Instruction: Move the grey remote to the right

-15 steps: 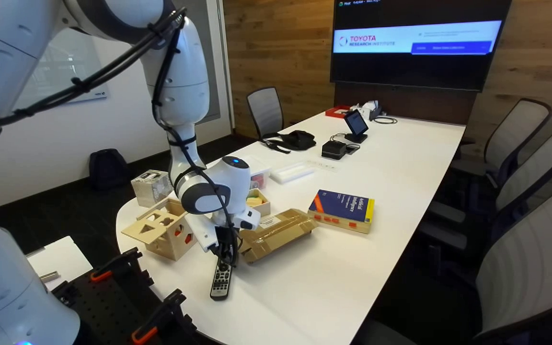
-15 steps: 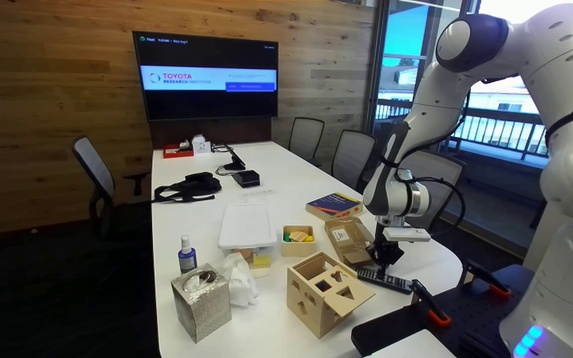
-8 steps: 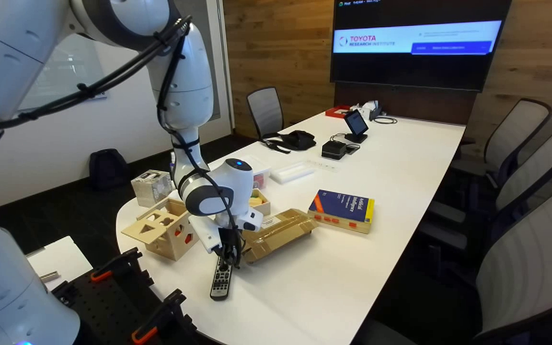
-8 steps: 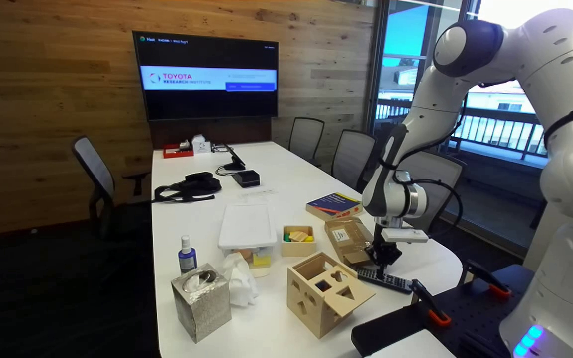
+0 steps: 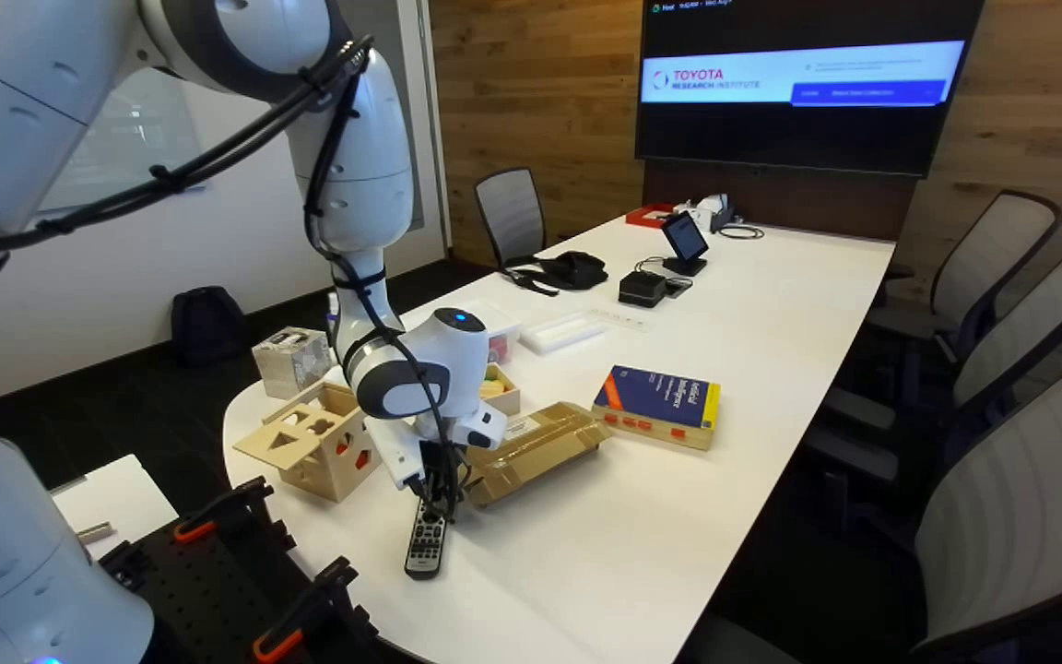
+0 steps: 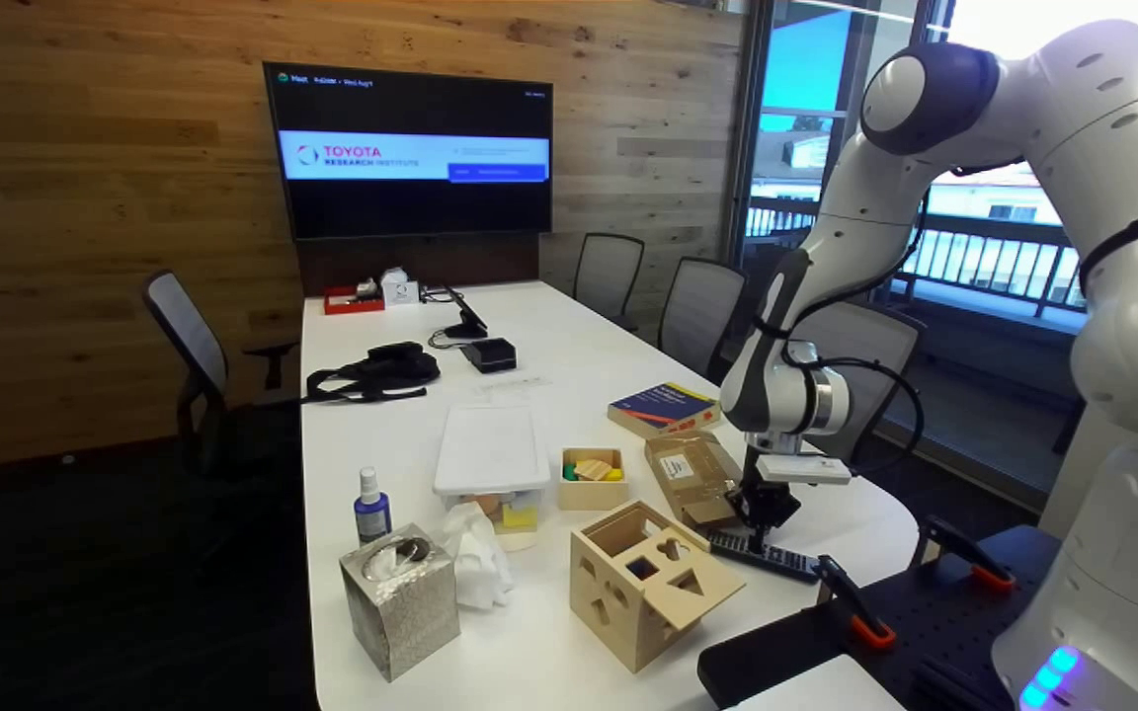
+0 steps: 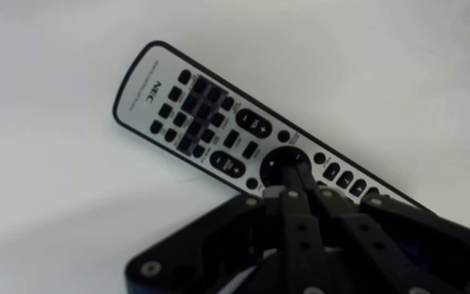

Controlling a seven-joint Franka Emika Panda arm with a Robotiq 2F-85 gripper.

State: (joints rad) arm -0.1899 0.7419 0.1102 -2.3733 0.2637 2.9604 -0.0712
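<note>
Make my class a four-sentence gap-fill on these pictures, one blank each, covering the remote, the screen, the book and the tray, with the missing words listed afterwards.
In the wrist view, the closed gripper is over the grey remote, whose brand name reads ____.
On the wall screen, the word above RESEARCH INSTITUTE is ____.
In an exterior view, the book is titled Artificial ____.
In both exterior views, the tray at the far end of the table is coloured ____.

Missing words: NEC; TOYOTA; Intelligence; red.

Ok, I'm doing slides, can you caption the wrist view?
Closed gripper over a grey NEC remote lying face up on a white table.
</note>
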